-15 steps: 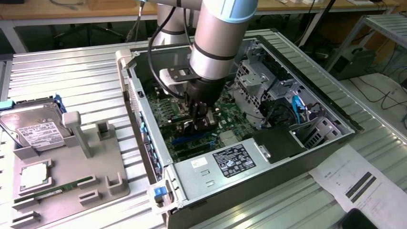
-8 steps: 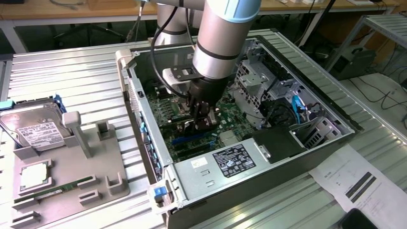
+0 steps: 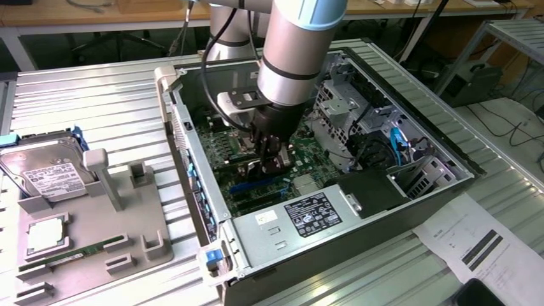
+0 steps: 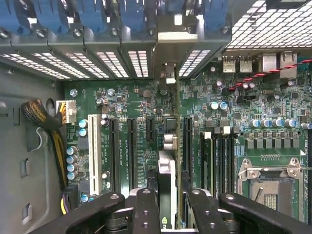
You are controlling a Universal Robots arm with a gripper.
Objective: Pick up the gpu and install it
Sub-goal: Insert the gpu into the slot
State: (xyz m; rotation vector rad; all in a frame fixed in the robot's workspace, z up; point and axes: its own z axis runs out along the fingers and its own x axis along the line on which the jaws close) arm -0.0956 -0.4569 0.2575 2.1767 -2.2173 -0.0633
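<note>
- At the desk's (image 3: 93, 95) edge on the exterior view's left, a grey holder (image 3: 127, 223) keeps the hard drive (image 3: 42, 172) and the RAM stick (image 3: 81, 254) in their own recesses, out of the way.
- Mid-desk, the open computer case (image 3: 174, 89) lies on its side, so the motherboard (image 3: 216, 153) faces up.
- The gripper (image 3: 270, 156) reaches into the case with its jaws partly closed, clamped on the gpu (image 4: 167, 168).
- The card is held edge-on over the black expansion slots, its bracket (image 4: 173, 41) toward the rear openings. I judge it lined up to seat.
- Near the right edge lies a printed sheet (image 3: 476, 242).
</note>
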